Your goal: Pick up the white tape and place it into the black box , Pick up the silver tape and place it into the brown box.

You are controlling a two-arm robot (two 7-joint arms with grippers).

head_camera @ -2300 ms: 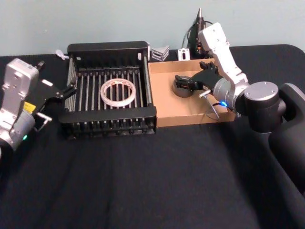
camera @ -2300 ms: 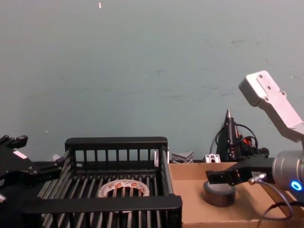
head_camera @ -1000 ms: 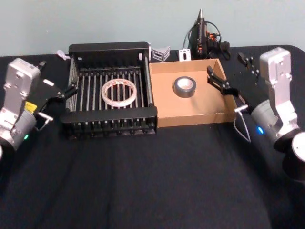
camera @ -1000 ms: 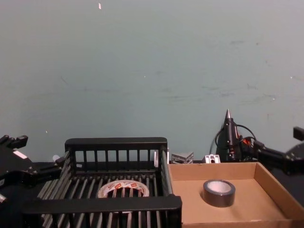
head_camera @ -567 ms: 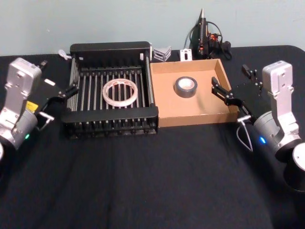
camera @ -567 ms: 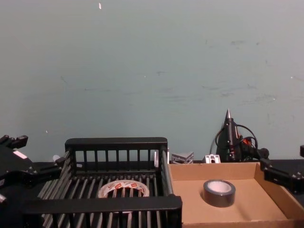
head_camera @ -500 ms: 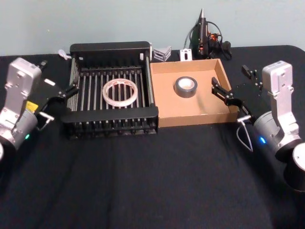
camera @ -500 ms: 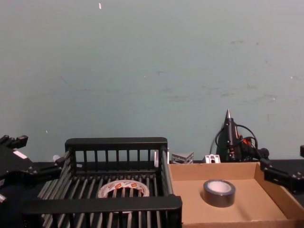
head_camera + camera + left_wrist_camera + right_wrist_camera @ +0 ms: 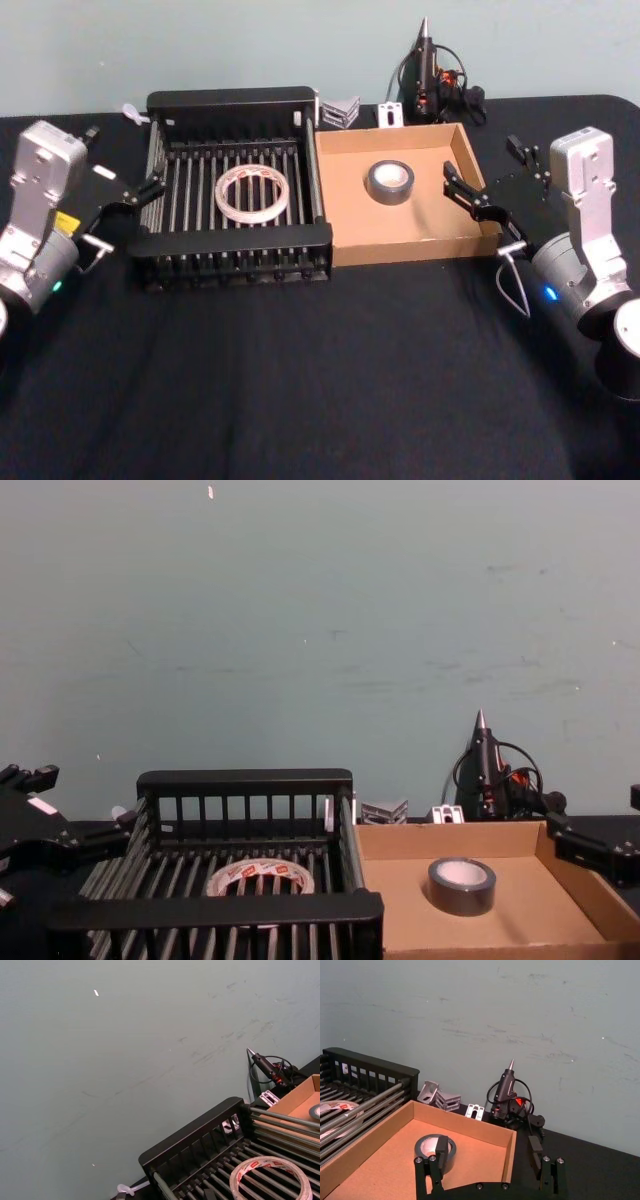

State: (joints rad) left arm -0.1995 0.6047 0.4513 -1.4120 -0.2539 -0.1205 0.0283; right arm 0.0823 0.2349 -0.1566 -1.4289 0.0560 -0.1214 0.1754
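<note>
Black cloth covers the bench point(image 9: 320, 380). Black box point(image 9: 235, 110) sits left of centre, brown box point(image 9: 400, 235) pressed against its right side, walls touching.

White tape point(image 9: 251, 193) lies flat on the barred floor of the black box, near the middle; red printed marks visible on its face. From the chest view it shows low behind the near crate wall point(image 9: 261, 878); the left wrist view also catches part of it point(image 9: 268, 1178).

Silver tape point(image 9: 389, 181) lies flat on the brown box floor, in the far half, clear of all four walls. Pale inner core shows in the chest view point(image 9: 462, 884). Also seen from the right wrist point(image 9: 435, 1151).

Left gripper point(image 9: 128, 200) held just outside the left wall of the black box, pointing toward it. Jaws parted, nothing between them.

Right gripper point(image 9: 492, 186) held at the right wall of the brown box; one finger reaches over the box's right edge, the other stays outside it. Jaws wide apart, holding nothing; the right wrist view shows both fingers point(image 9: 434, 1160) spread, with the box's corner between them.

Behind the boxes: a black glue gun point(image 9: 424, 70) with coiled cable standing upright by the wall, and small grey metal brackets point(image 9: 338, 110) beside it.
</note>
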